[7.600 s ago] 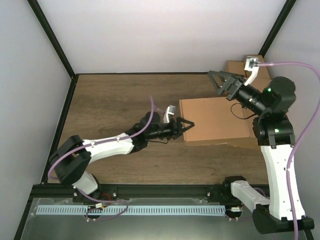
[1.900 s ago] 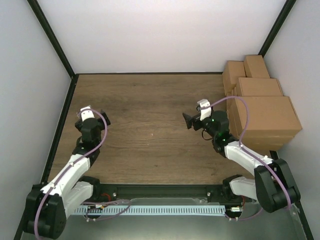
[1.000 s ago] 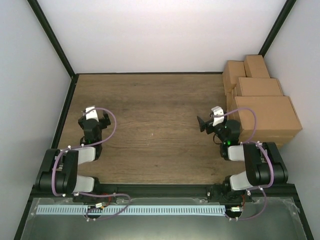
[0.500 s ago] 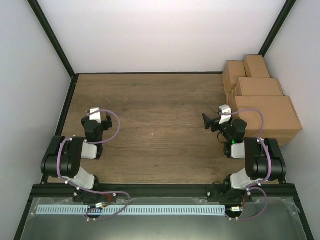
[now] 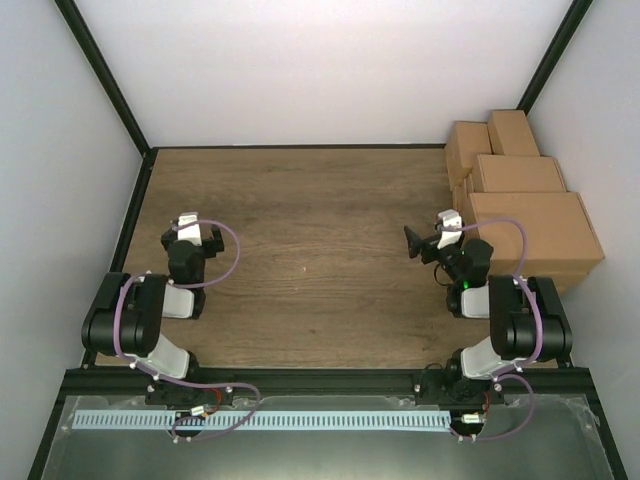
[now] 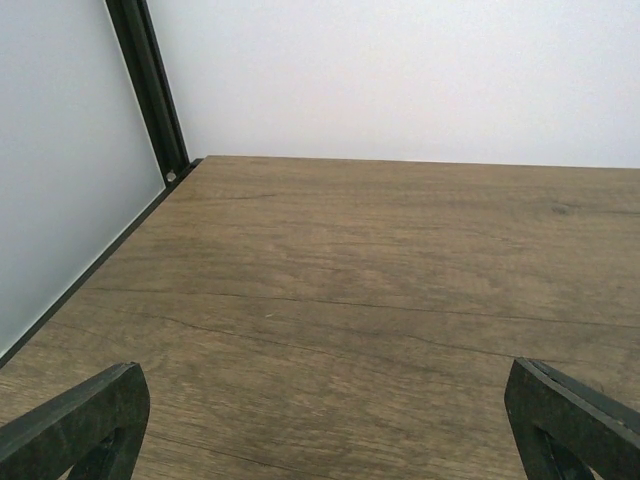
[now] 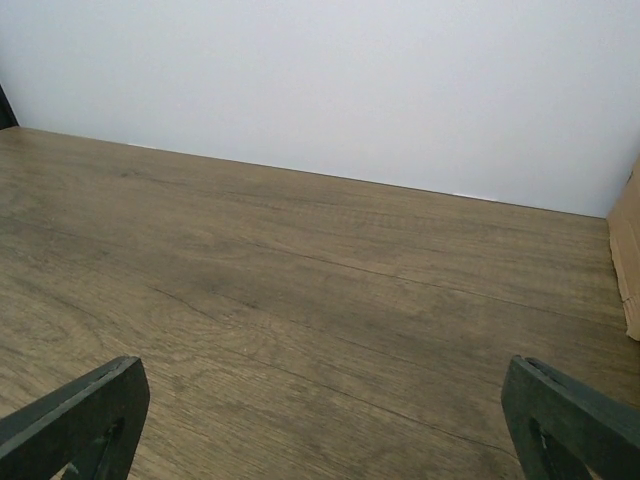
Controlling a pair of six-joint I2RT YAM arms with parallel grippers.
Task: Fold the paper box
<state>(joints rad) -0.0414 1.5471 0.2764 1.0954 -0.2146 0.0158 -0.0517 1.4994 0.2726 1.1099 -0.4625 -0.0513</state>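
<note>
The paper box (image 5: 530, 235) is a wide, shallow, closed brown carton lying on top of the stack at the table's right edge. A sliver of cardboard (image 7: 630, 265) shows at the right edge of the right wrist view. My left gripper (image 5: 190, 228) is drawn back near its base at the left, open and empty; in the left wrist view (image 6: 325, 430) its fingers (image 6: 80, 420) stand wide apart over bare wood. My right gripper (image 5: 415, 243) is drawn back just left of the stack, open and empty, also shown in the right wrist view (image 7: 320, 430).
Smaller finished brown cartons (image 5: 490, 140) are stacked at the back right corner behind the wide carton. White walls and black frame posts (image 6: 150, 90) bound the wooden table (image 5: 300, 220) at the back and sides.
Earlier only the left gripper was at the carton, right of mid-table. It now lies on the right stack and both arms have folded back to their bases. Nothing moved in the last half second.
</note>
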